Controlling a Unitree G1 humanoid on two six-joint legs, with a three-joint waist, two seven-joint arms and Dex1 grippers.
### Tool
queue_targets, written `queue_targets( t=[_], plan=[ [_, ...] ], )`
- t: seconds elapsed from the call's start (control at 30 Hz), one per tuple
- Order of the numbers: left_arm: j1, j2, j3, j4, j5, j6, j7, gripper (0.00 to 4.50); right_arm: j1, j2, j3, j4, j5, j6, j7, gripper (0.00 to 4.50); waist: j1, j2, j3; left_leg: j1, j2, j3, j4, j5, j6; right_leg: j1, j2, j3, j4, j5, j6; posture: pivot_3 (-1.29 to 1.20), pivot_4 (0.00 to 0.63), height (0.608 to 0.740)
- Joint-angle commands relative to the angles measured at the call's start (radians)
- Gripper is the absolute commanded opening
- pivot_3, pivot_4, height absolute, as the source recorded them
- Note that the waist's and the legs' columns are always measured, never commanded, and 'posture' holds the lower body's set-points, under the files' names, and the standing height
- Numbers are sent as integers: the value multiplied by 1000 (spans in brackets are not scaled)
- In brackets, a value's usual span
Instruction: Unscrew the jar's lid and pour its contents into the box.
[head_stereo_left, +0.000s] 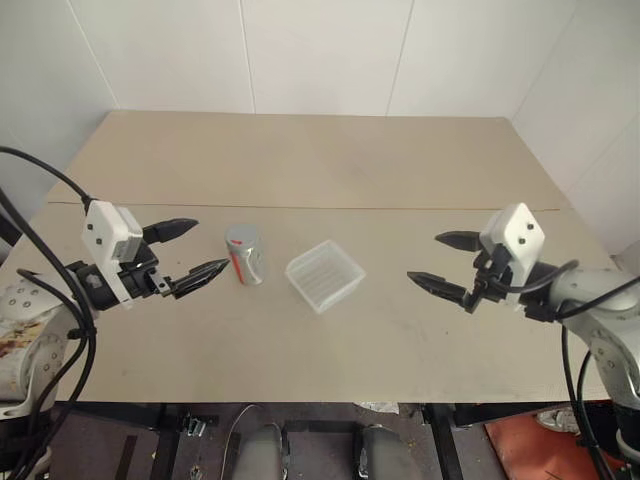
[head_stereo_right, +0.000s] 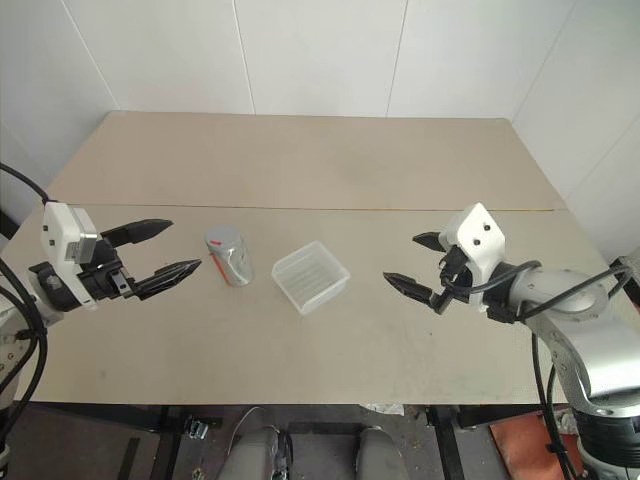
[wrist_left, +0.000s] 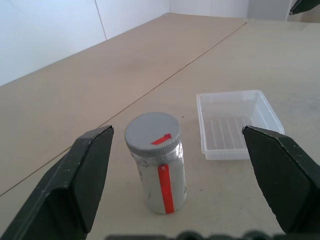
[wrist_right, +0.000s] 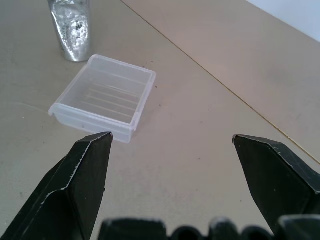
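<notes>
The jar (head_stereo_left: 244, 256) stands upright on the table (head_stereo_left: 330, 160), left of the middle and nearer the front edge than the back, with the lid (wrist_left: 152, 132) on it. The lid is grey with a short red mark on top, and a red stripe runs down the jar's pale side; no writing or brand can be read on it. The box (head_stereo_left: 325, 274), a clear ribbed tray, sits just beside the jar toward the table's right edge, apart from it and turned corner-on to the front edge. The left gripper (head_stereo_left: 193, 252) hovers near the jar on the side of the left edge, fingers spread wide and holding nothing. The right gripper (head_stereo_left: 442, 261) hangs well apart from the box toward the right edge, likewise spread wide and bare.
</notes>
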Motion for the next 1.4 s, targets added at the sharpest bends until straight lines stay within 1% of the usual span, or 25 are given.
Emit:
queue_targets(
  t=[0.03,0.1,0.2,0.3,0.4,0.5,0.6,0.77,0.9,1.1,1.2,1.33,1.4],
  plan=[
    [8,8,35,-27,-14,-11,1,4477,-20,-9,-21,-21,28,18,1,4500,0,0,0,0,0,0,0,0,0,0,0,0,0,0,0,0,150,740],
    [26,0,42,-37,-4,-17,17,4477,-32,-20,-2,-13,32,12,29,4500,-1,0,0,0,0,0,0,0,0,0,0,0,0,0,0,0,150,740],
    [71,-14,90,-59,-30,-12,31,4477,-73,-33,23,15,32,-10,78,4500,-6,0,0,0,1,-1,0,0,0,-1,0,1,0,0,0,0,150,740],
    [141,-27,114,-94,-7,-23,57,4477,-146,-46,56,77,11,-37,126,4500,-7,0,0,1,1,-2,0,0,0,-1,0,1,0,0,0,0,150,740],
    [209,-62,107,-151,9,-32,94,4477,-209,-54,98,125,-4,-70,182,4500,-8,0,0,1,1,-1,0,0,0,-1,0,2,0,0,0,0,150,740],
    [230,-128,58,-176,36,-49,150,4477,-262,-41,121,159,15,-81,239,4500,-3,0,0,1,1,-1,0,0,0,-1,0,2,0,0,-1,0,150,740],
    [208,-191,-9,-144,98,-80,210,4477,-299,-31,150,186,12,-85,273,4500,3,0,0,2,1,-1,0,0,0,1,0,2,0,0,-1,0,150,740],
    [130,-258,-41,-13,143,-141,250,4477,-317,-9,184,178,-6,-97,279,4500,2,0,0,1,1,-1,0,0,0,0,1,1,0,1,-2,0,150,740],
    [100,-270,-74,57,169,-185,231,4477,-320,3,185,163,-6,-98,270,4500,2,0,0,1,1,-1,0,0,0,0,0,2,-1,1,-2,0,150,740],
    [60,-298,-152,110,195,-221,218,4477,-311,10,175,139,-18,-101,254,4500,2,0,0,1,1,0,0,0,0,0,1,1,0,1,-2,0,150,740],
    [37,-313,-177,140,225,-244,234,4477,-303,10,168,125,-16,-100,251,4500,2,0,0,1,1,-1,0,0,0,0,1,1,0,1,-2,0,150,740],
    [0,-355,-232,191,305,-308,275,4477,-298,6,164,116,-18,-102,248,4500,2,0,0,1,1,-1,0,0,0,1,1,1,0,1,-2,0,150,740],
    [-16,-384,-241,216,332,-332,310,4477,-298,2,163,112,-22,-105,246,4500,2,0,0,1,1,-1,0,0,0,1,0,1,0,1,-2,0,150,740]
  ],
)
